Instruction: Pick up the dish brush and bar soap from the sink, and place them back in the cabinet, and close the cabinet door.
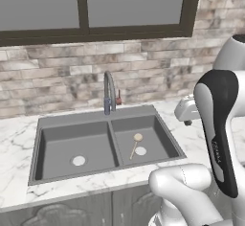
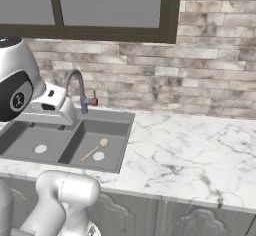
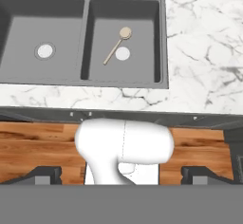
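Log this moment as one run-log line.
phase: approach | end effector: open, empty, above counter edge | dish brush: in right basin of sink, by drain | bar soap: unseen

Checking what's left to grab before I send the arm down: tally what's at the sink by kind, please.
Dish brush: 1, in the right basin of the sink
Drains: 2, left and right
Faucet: 1
Bar soap: 0 visible in either basin
Total: 4 things
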You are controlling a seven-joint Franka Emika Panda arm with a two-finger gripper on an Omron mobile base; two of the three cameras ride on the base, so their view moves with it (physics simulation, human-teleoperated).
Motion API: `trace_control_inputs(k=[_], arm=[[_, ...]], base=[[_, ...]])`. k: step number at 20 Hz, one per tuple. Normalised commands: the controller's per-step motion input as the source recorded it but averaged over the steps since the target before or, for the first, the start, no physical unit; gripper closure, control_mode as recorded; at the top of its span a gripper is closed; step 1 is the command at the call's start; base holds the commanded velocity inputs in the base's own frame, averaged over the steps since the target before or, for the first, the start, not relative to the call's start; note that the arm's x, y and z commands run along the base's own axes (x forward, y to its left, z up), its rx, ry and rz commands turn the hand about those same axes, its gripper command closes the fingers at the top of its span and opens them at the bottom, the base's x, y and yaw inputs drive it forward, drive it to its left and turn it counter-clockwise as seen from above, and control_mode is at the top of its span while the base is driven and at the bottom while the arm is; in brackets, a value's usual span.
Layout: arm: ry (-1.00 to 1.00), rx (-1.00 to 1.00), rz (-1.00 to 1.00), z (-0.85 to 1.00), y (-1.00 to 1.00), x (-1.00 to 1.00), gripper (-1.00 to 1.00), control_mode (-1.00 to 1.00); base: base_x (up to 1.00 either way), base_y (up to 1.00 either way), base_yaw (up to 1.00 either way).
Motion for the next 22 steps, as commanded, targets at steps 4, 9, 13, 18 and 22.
trace_control_inputs(k=[4,9,13,18,22], arm=[[0.00,0.00,0.00,0.00,0.00,0.00,-1.00,1.00],[0.00,0.00,0.00,0.00,0.00,0.00,-1.00,1.00],[0.00,0.00,0.00,-0.03,0.00,0.35,-1.00,-1.00],[0.01,0.00,0.00,-0.16,0.00,0.57,-1.00,-1.00],[0.02,0.02,0.00,-0.43,0.00,0.50,-1.00,-1.00]], base=[[0.51,0.00,0.20],[0.45,0.00,0.02],[0.11,0.00,0.00],[0.00,0.00,0.00],[0.00,0.00,0.00]])
